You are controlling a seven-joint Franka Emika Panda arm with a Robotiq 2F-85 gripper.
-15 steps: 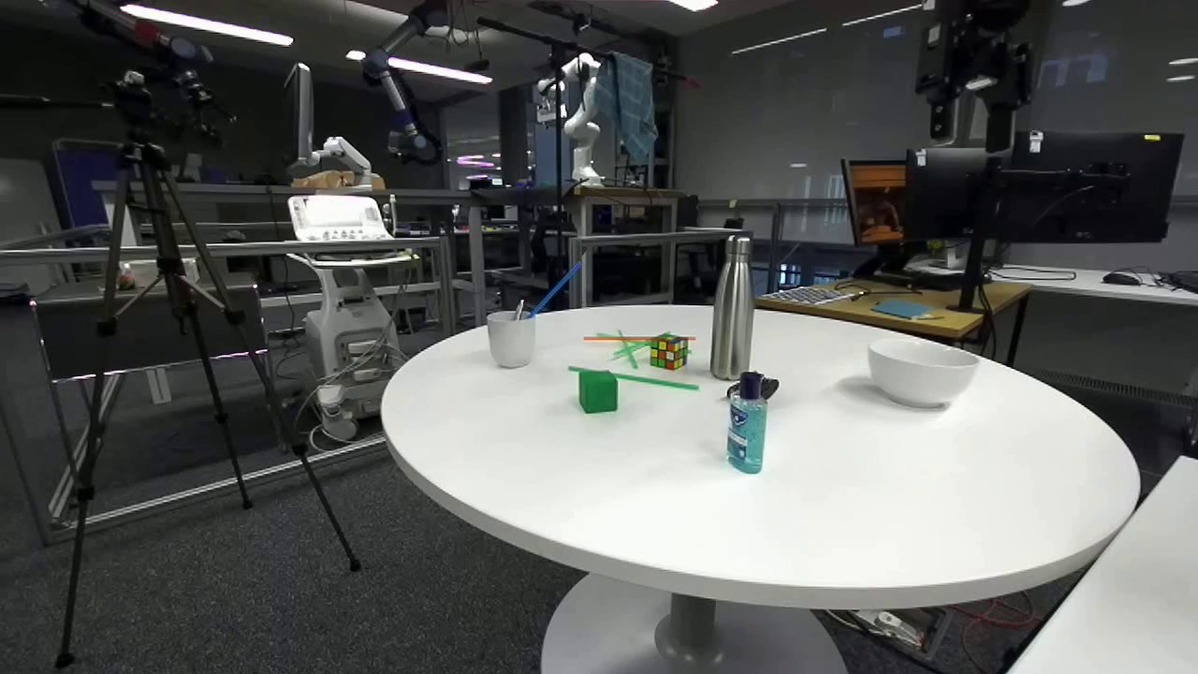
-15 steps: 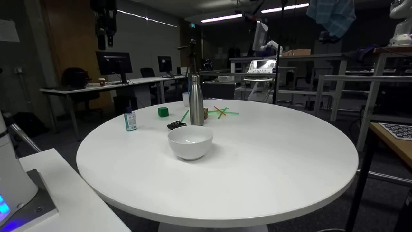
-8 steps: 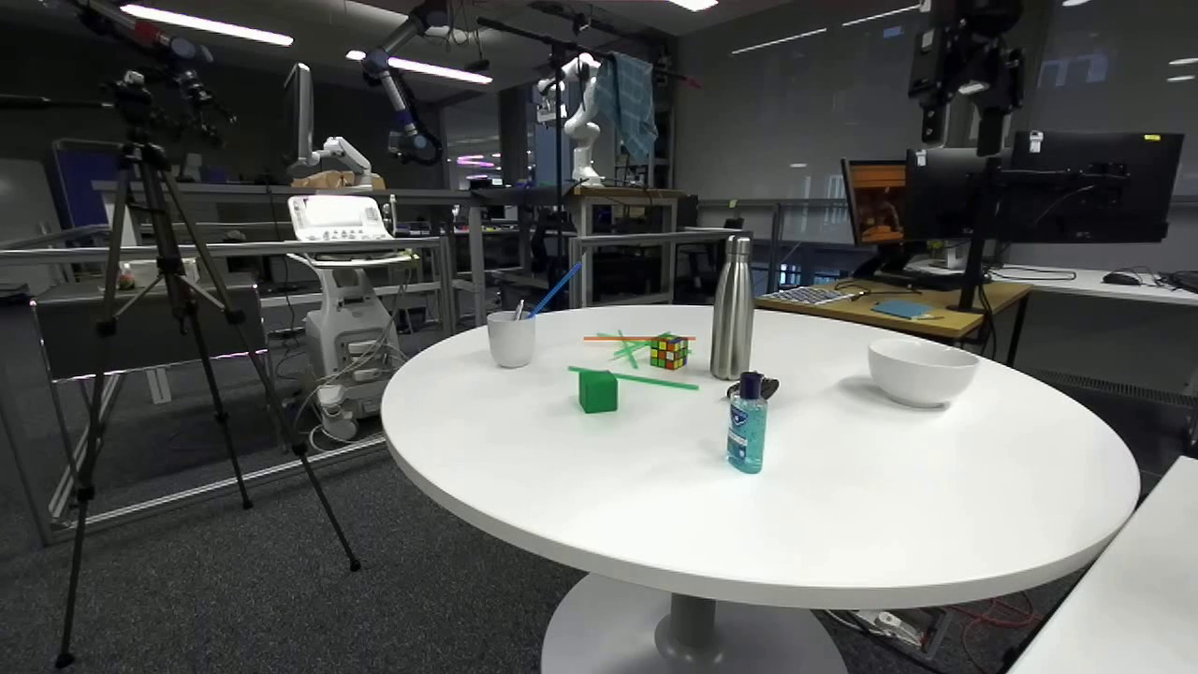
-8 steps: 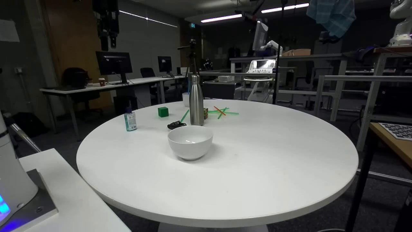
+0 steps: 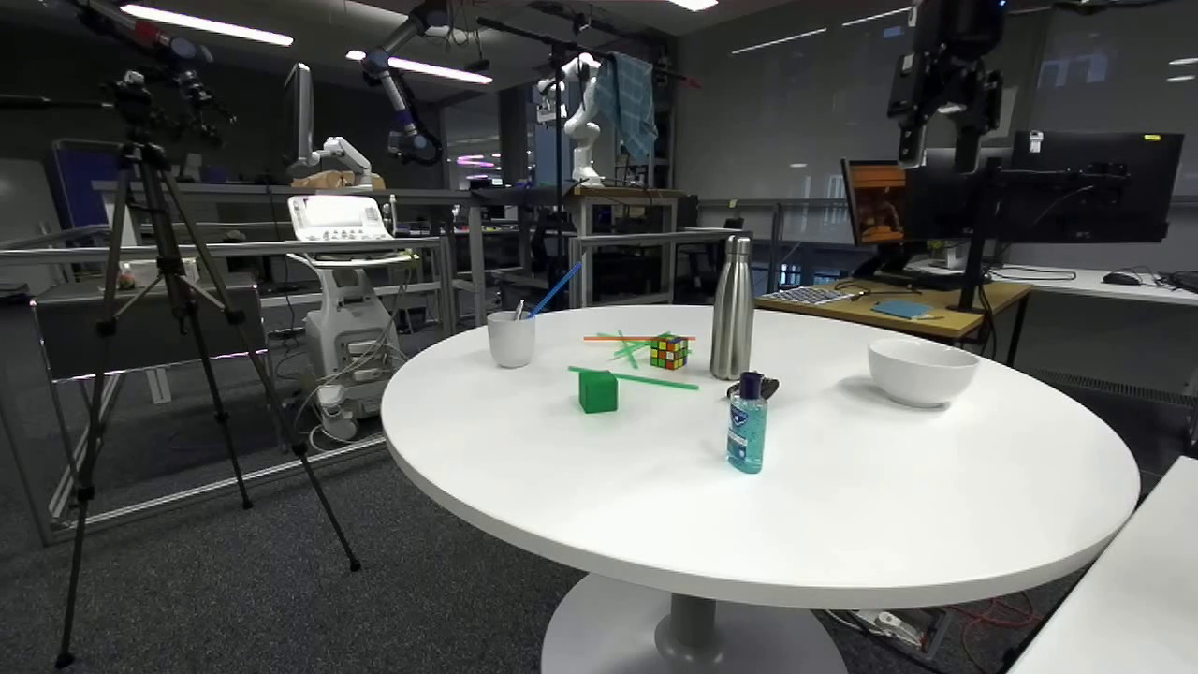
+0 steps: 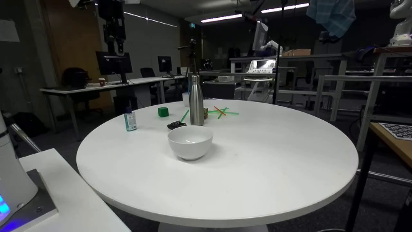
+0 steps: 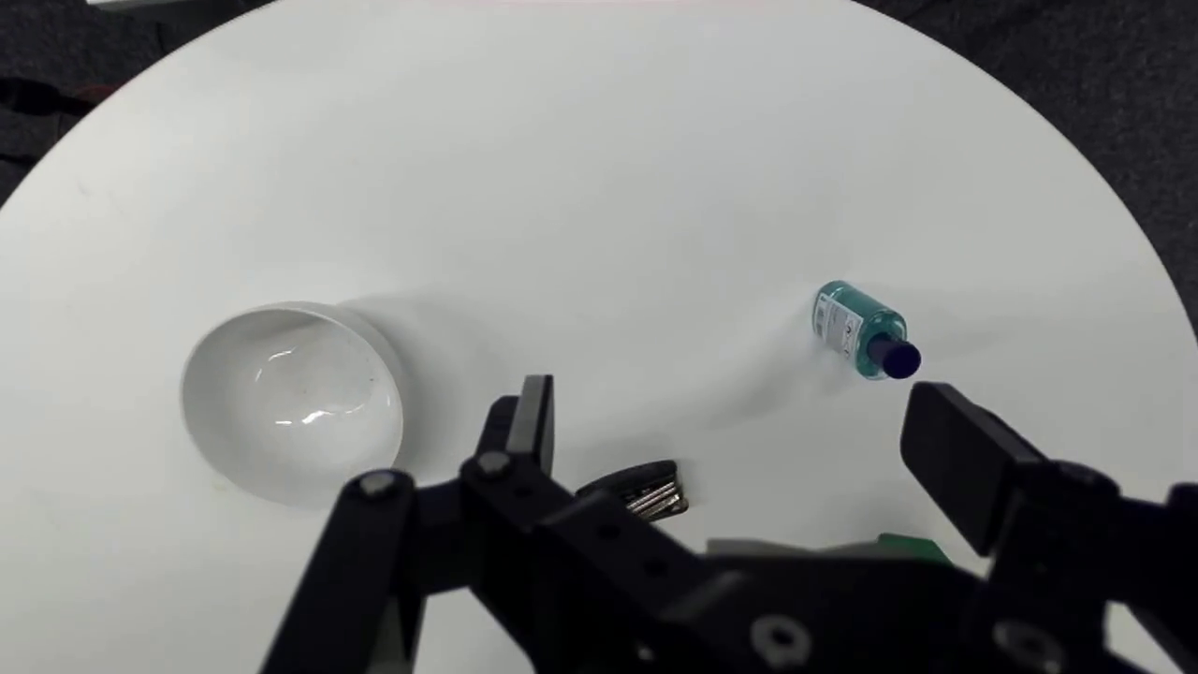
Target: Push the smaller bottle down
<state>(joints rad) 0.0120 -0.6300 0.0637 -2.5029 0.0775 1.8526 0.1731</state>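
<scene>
Teal bottle (image 7: pixel 854 326) stands upright near right edge of desk (image 7: pixel 599 168) in wrist view. Jaws spread, empty, high above. Best: press them together, lower on edge side, nudge slowly at cap (image 7: pixel 897 358), so bottle tips inward.

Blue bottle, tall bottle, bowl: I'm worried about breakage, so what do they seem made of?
Blue bottle: smooth, see-through; probably plastic, perhaps glass.
Tall bottle: metal, likely brushed steel, from its soft silvery sheen.
Bowl: likely glazed ceramic, white with sharp highlights; plastic possible.
</scene>
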